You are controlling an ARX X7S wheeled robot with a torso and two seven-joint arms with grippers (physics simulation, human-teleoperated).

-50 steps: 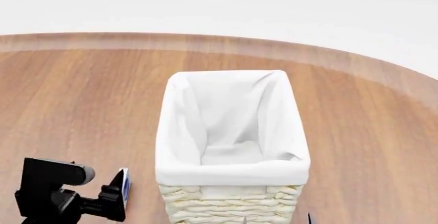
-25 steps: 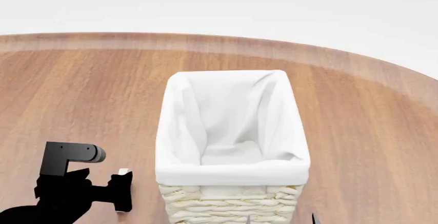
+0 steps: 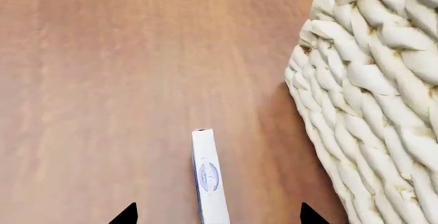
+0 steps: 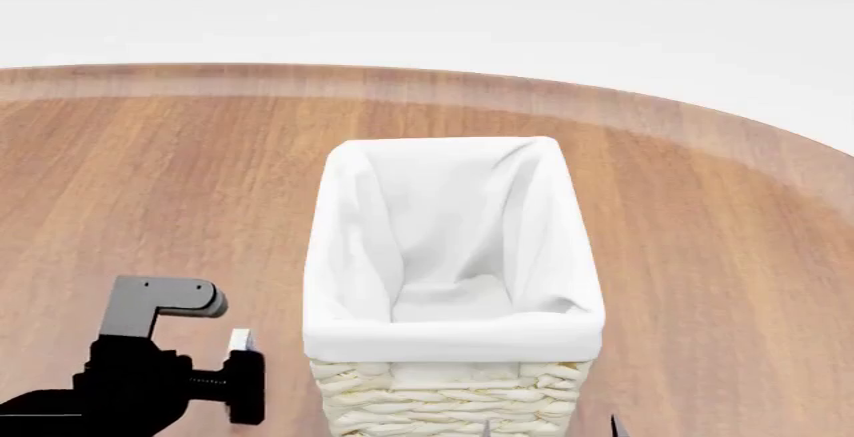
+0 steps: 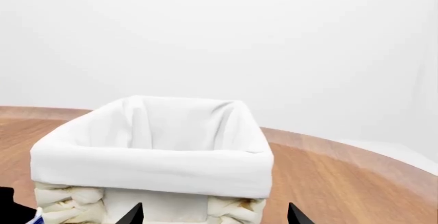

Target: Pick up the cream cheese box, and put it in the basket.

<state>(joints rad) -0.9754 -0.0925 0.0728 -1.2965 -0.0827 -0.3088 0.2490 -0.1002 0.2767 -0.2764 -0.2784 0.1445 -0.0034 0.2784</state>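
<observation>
Left wrist view showed the cream cheese box [image 3: 209, 179] standing on a narrow edge on the wooden table [image 3: 102, 80], its thin white side with the blue oval logo facing the camera. It sat midway between the two dark fingertips [image 3: 126, 215] of the left gripper [image 3: 219, 215], which stood well apart with clear wood showing on either side of the box, so the box was not clamped. The woven wall of the basket [image 3: 370, 101] rose just beside the box, separated from it by a strip of table.

From the head view, only a small white corner of the cream cheese box [image 4: 240, 340] peeked out above the black left gripper [image 4: 238, 387], low at the left of the basket [image 4: 454, 397]. The basket stood upright near the middle of the round table [image 4: 694, 247], its white cloth liner [image 4: 447, 332] folded over the rim and its inside showing only cloth.

From the right wrist view, the right gripper [image 5: 215, 215] faced the basket [image 5: 68, 203] from the near side, its two dark fingertips [image 5: 133, 215] spread wide with nothing between them. A sliver of blue and white at that picture's lower corner was too small to identify for certain.
</observation>
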